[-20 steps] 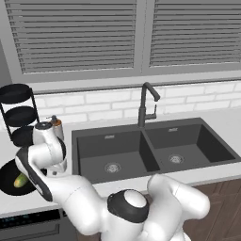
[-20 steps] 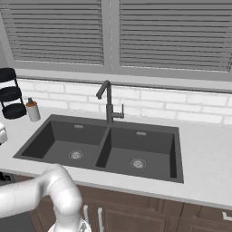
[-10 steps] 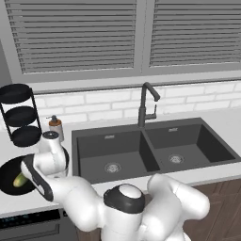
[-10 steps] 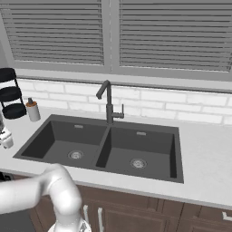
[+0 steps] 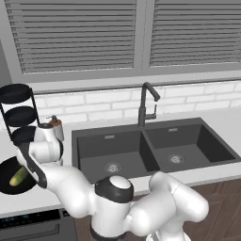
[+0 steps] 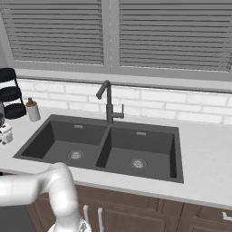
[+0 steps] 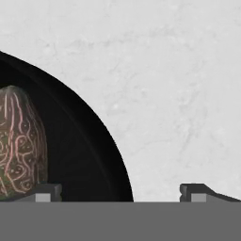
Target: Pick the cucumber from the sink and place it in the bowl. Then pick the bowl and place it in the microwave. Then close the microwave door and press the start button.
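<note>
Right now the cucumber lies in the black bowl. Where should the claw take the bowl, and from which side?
Probably on the rim of the bowl, from above, one finger inside the wall and one outside. The bowl is wide and shallow, too broad to span. Choose rim away from the cucumber. In the hand view the open claw already straddles the edge of the bowl, with counter beyond.

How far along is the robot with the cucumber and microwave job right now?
First step looks done: the cucumber lies in the black bowl on the counter, left of the sink, whose basins hold nothing. In hand: the open gripper hangs over the bowl's rim, one fingertip over the bowl, the other over the counter, gripping nothing yet. Left: lift the bowl, put it in the microwave, close the door, press start.
</note>
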Available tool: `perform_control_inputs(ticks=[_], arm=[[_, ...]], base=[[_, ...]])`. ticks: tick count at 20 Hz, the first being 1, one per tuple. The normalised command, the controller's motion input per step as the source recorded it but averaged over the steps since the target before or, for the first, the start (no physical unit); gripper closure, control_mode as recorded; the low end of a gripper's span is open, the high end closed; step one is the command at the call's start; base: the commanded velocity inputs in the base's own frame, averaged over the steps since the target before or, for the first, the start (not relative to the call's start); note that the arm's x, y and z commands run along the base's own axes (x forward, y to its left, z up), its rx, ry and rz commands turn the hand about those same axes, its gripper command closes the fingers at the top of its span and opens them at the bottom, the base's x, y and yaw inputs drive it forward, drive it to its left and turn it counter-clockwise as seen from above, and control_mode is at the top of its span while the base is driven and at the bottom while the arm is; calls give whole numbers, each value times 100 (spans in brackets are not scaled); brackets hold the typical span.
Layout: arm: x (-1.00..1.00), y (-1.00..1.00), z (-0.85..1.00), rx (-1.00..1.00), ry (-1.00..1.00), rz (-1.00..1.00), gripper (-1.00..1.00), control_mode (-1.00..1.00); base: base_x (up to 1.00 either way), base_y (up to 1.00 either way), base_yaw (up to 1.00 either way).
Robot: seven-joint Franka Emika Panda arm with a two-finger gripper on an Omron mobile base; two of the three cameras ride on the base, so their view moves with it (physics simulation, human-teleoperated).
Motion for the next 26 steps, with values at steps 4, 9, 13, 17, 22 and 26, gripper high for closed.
perform_control_inputs(ticks=[4,9,13,17,22,26], arm=[[0,2,2,0,0,0,-100,-100],[0,18,-28,0,3,0,-100,-100],[0,14,-54,0,0,0,100,-100],[-5,6,-32,0,0,0,100,-100],[-18,0,-2,0,-1,0,100,-100],[-22,0,11,0,0,0,100,-100]], base=[[0,0,0],[0,0,0],[0,0,0],[0,0,0],[0,0,0],[0,0,0]])
